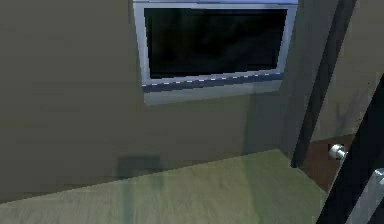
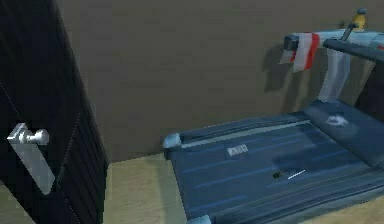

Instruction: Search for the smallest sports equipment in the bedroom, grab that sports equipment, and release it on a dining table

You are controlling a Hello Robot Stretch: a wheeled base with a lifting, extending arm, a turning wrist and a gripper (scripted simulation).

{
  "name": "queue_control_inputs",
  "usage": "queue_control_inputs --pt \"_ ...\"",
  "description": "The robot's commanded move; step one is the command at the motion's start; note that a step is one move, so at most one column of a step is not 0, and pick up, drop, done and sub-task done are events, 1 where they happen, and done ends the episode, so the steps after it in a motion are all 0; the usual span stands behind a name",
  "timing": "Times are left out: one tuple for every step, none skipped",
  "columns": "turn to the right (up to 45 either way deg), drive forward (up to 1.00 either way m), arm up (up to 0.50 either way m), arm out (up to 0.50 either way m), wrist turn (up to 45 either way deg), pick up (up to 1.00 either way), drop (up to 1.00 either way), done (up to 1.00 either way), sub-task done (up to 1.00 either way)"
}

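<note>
A treadmill (image 2: 270, 165), a piece of sports equipment, stands in the arm side view's right half. Its long blue-grey deck lies flat on the pale floor (image 2: 140, 190), with rounded light-grey caps at one end and a small white label on the dark belt. It stands near the brown wall (image 2: 180, 70). At the upper right it rises into a grey upright and dark console. A red-and-white cloth (image 2: 303, 48) hangs from the handle. A yellowish thing (image 2: 357, 18), too small to name, sits on top.
</note>
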Motion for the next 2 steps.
queue_control_inputs --pt "6.0 0.0 0.0 0.0 0.0 0.0 0.0 0.0 0.0" --pt "0.0 1.0 0.0 0.0 0.0 0.0 0.0 0.0 0.0"
